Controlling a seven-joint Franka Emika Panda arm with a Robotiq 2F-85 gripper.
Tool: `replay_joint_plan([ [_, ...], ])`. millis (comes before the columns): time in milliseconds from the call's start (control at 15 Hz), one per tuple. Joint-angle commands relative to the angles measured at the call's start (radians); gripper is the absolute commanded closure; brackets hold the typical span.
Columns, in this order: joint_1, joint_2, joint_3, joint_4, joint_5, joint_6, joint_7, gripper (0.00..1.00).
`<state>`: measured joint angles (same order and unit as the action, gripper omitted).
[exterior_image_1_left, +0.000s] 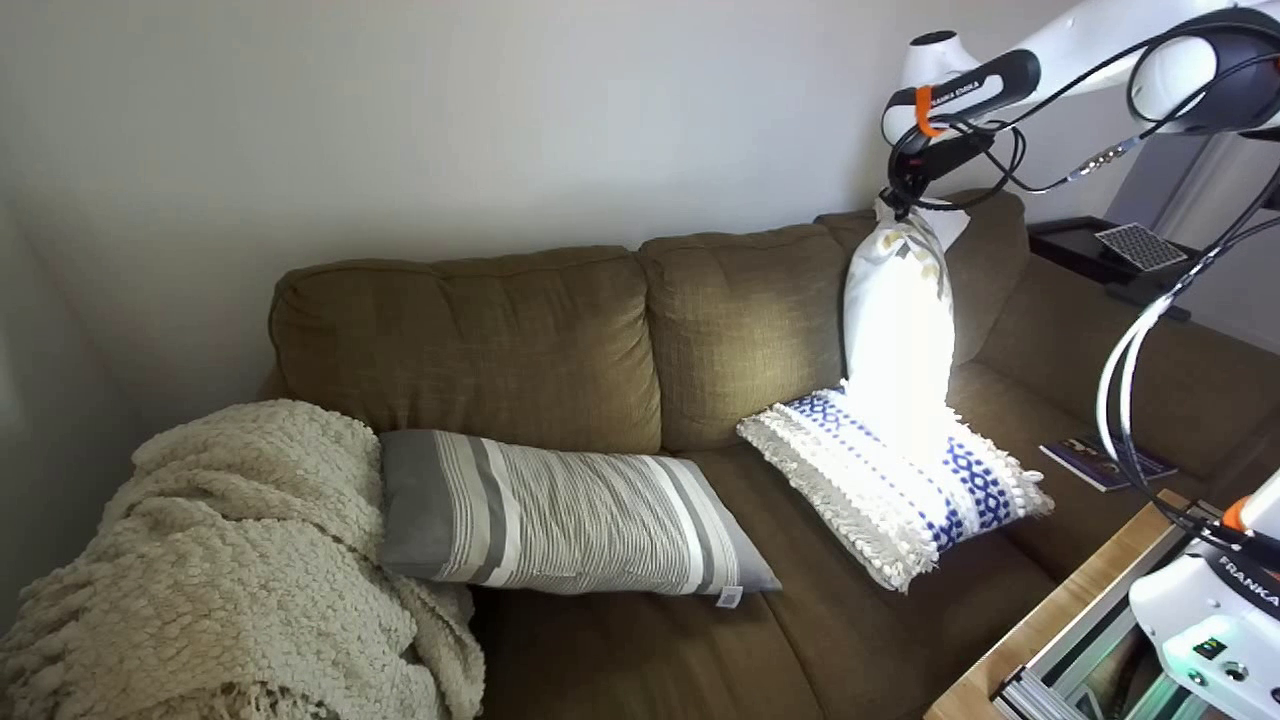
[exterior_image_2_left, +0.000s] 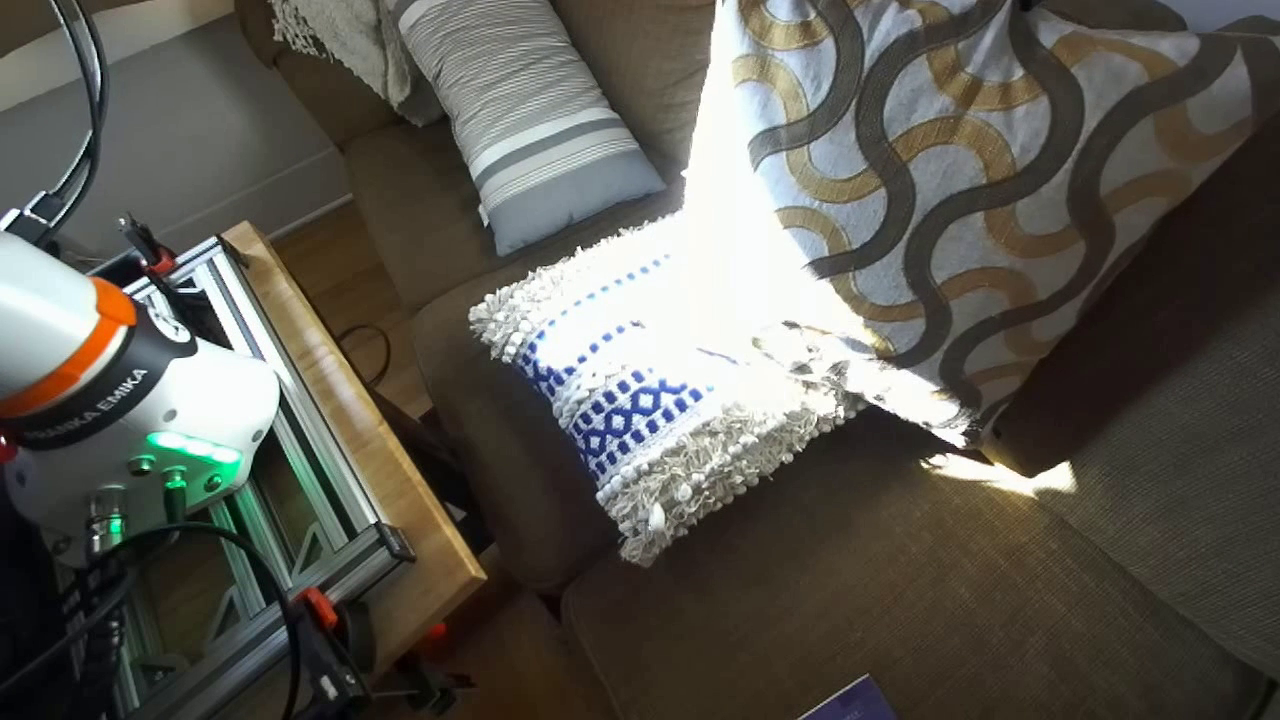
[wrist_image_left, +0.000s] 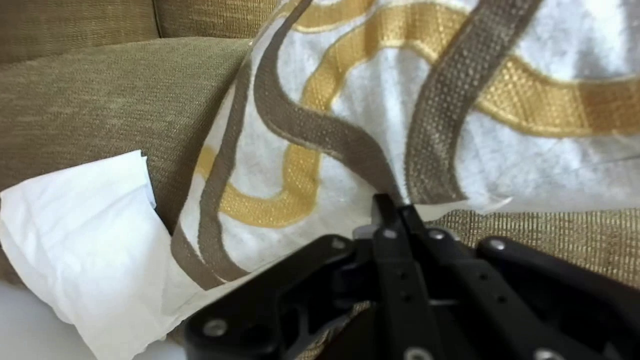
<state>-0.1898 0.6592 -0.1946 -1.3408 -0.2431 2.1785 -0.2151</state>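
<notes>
Pillow (wrist_image_left: 370, 100) — edge between gripper (wrist_image_left: 396, 202) fingertips (wrist_image_left: 384, 208)

The pincer (exterior_image_1_left: 897, 207) grips a brightly lit white pillow (exterior_image_1_left: 898, 310) by its top.

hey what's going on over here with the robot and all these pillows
A robot arm holds a wavy-patterned pillow by its top edge, pinched in the gripper. The pillow hangs upright by the fringed blue-and-white pillow; bright glare hides whether the two touch. Farther along the couch, a gray striped pillow lies against a rumpled blanket.
</notes>
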Motion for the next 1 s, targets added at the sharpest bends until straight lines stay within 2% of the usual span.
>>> replay_joint_plan([
  [0,-0.031,-0.109,0.034,-0.074,-0.003,-0.064,-0.132,0.99],
  [267,-0.033,-0.158,0.03,-0.091,-0.016,-0.104,-0.188,0.99],
  [733,-0.03,-0.22,0.027,-0.125,-0.026,-0.116,-0.21,0.99],
  [933,-0.023,-0.26,0.027,-0.173,-0.04,-0.108,-0.215,0.99],
])
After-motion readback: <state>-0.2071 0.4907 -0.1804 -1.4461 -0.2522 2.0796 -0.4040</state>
